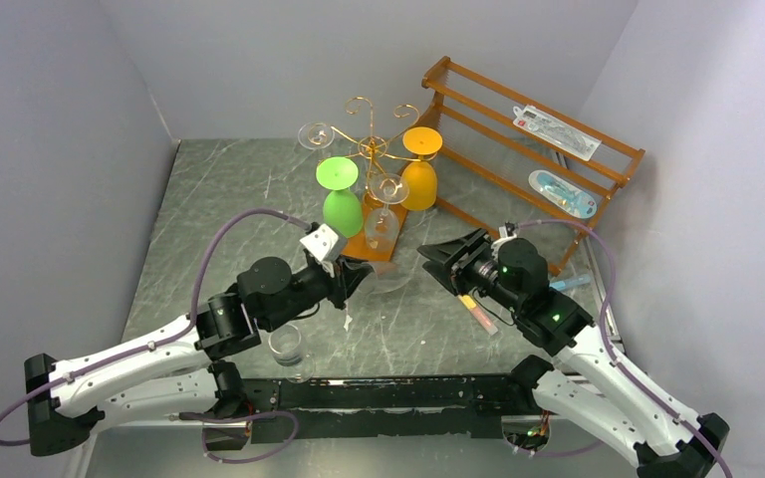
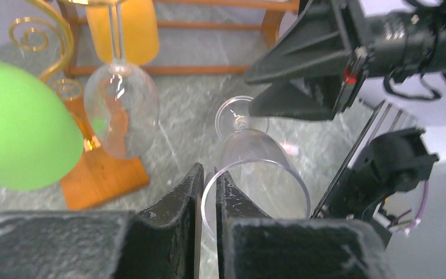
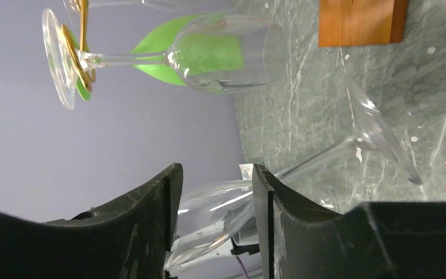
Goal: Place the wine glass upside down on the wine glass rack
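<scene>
Clear wine glass [image 2: 255, 157], left gripper [image 2: 209, 174] pinching rim

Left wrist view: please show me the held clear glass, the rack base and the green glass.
held clear glass [image 2: 250, 152], left wrist view, on its bowl.
rack base [image 2: 104, 177], left wrist view, on its wooden top.
green glass [image 2: 20, 125], left wrist view, on its bowl.

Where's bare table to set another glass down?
Bare marble table lies between the left wall and the green wine glass, back to the corner. Crowded between the wine glass rack, the left gripper and the right gripper.
</scene>
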Available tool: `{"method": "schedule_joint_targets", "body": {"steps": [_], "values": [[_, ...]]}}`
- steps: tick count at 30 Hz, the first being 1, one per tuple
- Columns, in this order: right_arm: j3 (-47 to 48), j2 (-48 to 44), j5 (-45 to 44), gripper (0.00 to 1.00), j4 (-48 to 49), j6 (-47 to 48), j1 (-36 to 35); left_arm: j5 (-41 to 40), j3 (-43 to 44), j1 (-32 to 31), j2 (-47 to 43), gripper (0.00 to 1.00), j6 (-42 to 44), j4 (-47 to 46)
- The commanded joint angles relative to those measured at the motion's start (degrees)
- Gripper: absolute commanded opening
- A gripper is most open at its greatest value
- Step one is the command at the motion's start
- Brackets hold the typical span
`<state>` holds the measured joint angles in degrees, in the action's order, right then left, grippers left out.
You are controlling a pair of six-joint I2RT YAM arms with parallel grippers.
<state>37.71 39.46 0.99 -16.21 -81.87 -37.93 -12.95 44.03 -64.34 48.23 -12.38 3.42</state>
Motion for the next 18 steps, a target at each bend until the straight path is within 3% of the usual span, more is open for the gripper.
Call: {"method": "schedule_joint_targets", "body": {"steps": [1, 11, 18], "values": [[1.48, -1.24, -4.28, 0.51, -2.98, -6.10, 0.29, -1.05, -2.50, -0.26, -0.18, 0.05, 1.15, -14.74], [2.88, -1.14, -6.74, 0.53, -8.12, -8.25, 0.24, -2.33, -7.10, -0.27, -1.58, 0.05, -0.06, -24.74], [0.29, 1.15, -4.15, 0.53, -1.28, -11.65, 0.24, -1.06, -9.53, -0.26, -1.74, 0.05, -0.63, -30.14]]}}
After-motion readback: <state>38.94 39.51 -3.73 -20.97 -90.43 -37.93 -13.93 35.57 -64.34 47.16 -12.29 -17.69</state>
